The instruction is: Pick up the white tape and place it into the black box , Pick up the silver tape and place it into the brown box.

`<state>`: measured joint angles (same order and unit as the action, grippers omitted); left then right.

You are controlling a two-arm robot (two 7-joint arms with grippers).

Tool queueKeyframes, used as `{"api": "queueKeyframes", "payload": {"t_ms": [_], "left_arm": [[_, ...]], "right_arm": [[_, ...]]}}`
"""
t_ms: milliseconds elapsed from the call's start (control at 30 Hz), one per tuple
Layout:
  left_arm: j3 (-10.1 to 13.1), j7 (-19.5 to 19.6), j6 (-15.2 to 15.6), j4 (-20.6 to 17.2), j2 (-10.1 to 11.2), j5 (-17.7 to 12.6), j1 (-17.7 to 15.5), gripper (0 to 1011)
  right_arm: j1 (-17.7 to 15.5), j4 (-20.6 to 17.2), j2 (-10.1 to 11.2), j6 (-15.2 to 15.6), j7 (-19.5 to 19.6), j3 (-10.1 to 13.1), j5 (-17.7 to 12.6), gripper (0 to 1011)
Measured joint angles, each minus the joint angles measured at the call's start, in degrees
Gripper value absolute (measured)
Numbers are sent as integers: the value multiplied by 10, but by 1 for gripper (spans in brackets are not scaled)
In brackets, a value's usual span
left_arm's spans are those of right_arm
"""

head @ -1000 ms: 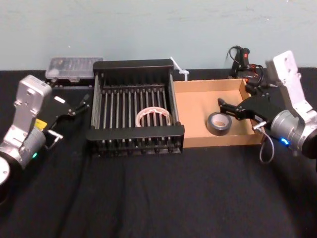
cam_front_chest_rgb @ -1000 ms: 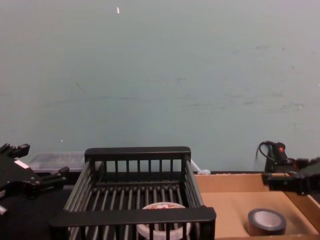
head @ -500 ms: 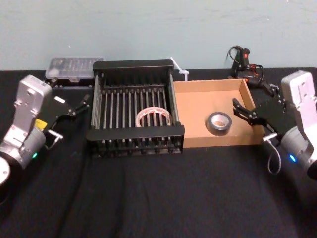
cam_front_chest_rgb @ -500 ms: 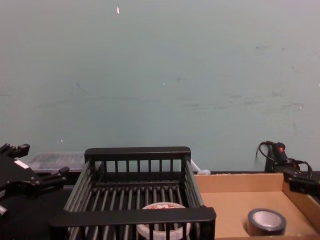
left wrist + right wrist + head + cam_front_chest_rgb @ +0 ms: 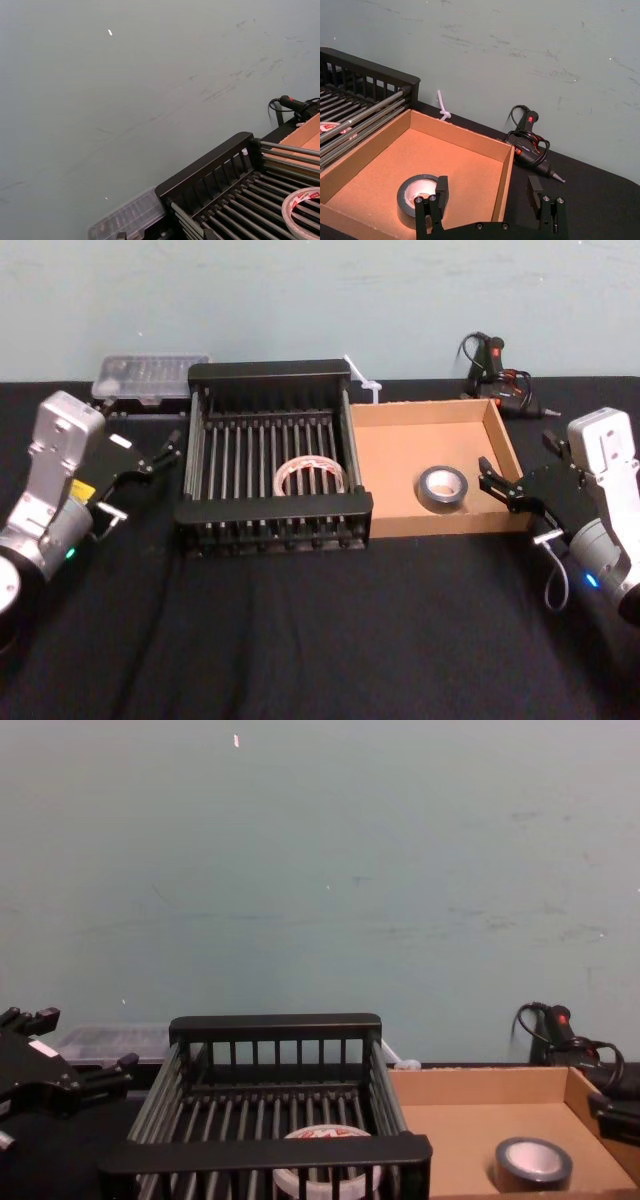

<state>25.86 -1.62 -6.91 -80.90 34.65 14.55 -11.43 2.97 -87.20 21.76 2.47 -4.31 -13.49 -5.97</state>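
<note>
From the head view, the white tape point(image 5: 311, 477) lies flat on the slatted bottom of the black box point(image 5: 270, 384), toward its near right part, and the silver tape point(image 5: 442, 488) lies flat on the floor of the brown box point(image 5: 420, 411), near the front wall with bare cardboard all round it. The two boxes stand side by side, their inner walls touching. The right gripper point(image 5: 520, 472) hangs at the brown box's right wall, fingers spread wide and holding nothing, apart from the silver tape. The left gripper point(image 5: 163, 448) sits just left of the black box over the black table point(image 5: 320, 640), fingers parted and empty, with a clear plastic case point(image 5: 150, 377) behind it. A glue gun point(image 5: 490, 365) lies behind the brown box's far right corner. The left wrist view shows the black box's far rim and the white tape's edge point(image 5: 302, 210). The right wrist view shows the two fingers point(image 5: 441, 189) wide apart, straddling the brown box's right wall point(image 5: 504, 180), one just beside the silver tape point(image 5: 417, 197). The chest view shows both rolls low behind the near walls, the white tape point(image 5: 325, 1172) and silver tape point(image 5: 533, 1163).
</note>
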Motion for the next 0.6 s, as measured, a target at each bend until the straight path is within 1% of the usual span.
{"api": "queueKeyframes", "payload": {"t_ms": [600], "left_arm": [[0, 0, 0, 0, 0, 0, 0, 1001]], "right_arm": [[1, 0, 2, -1, 0, -2, 0, 1002]]}}
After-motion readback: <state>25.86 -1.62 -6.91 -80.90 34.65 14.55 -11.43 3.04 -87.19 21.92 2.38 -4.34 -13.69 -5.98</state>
